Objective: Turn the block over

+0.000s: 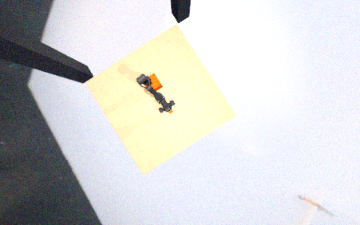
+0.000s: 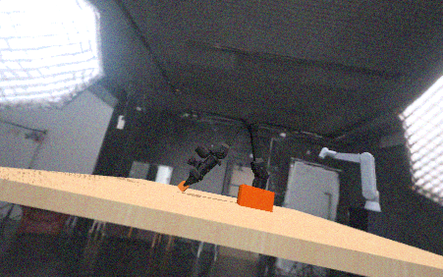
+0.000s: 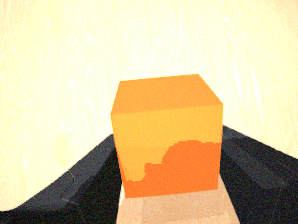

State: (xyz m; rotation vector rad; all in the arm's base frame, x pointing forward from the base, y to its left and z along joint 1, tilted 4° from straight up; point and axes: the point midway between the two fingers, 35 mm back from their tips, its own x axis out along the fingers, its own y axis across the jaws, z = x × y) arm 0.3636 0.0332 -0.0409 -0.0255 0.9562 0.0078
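Observation:
The block (image 3: 166,136) (image 1: 171,112) (image 2: 184,188) is a small orange cube. My gripper (image 3: 166,137) (image 1: 168,108) (image 2: 187,182) is shut on the block, with a dark finger on each side of it. In the exterior view the gripper is tilted and holds the block at or just above the table top (image 2: 123,206) (image 1: 140,132) (image 3: 67,43). I cannot make out a marked side from here; the near face shows only lighter and darker orange patches.
The arm stands on an orange base box (image 1: 156,81) (image 2: 255,197) near the table's middle. The pale wooden table is square, with edges on all sides. A white robot arm (image 2: 365,174) stands far behind the table.

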